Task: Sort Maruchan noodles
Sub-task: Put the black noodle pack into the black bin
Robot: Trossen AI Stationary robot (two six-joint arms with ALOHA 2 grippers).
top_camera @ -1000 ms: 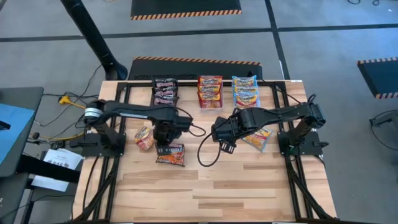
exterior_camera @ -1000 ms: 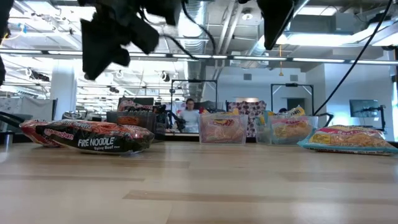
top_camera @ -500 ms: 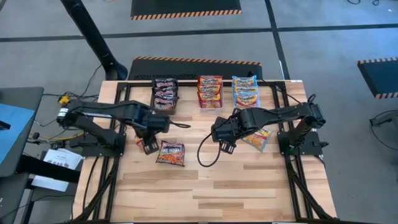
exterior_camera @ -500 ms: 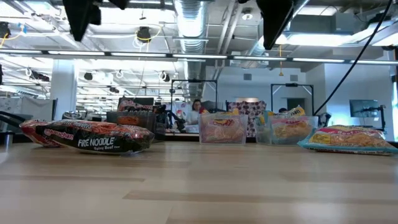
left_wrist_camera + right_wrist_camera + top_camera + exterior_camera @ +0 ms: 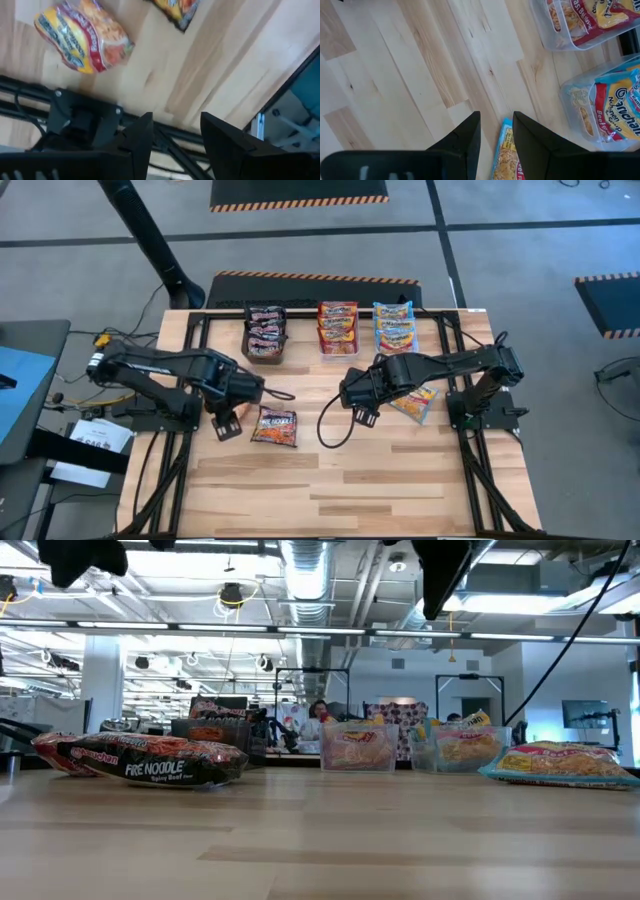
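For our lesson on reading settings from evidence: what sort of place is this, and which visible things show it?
Probably a robotics lab in an open-plan industrial workspace: exposed ceiling ducts, hazard-striped floor mats, and a wooden table framed by black rails, with noodle packets sorted into bins.

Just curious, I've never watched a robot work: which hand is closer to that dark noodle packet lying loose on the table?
Left. The left hand hovers just beside the dark packet; the right hand hangs farther off on its other side.
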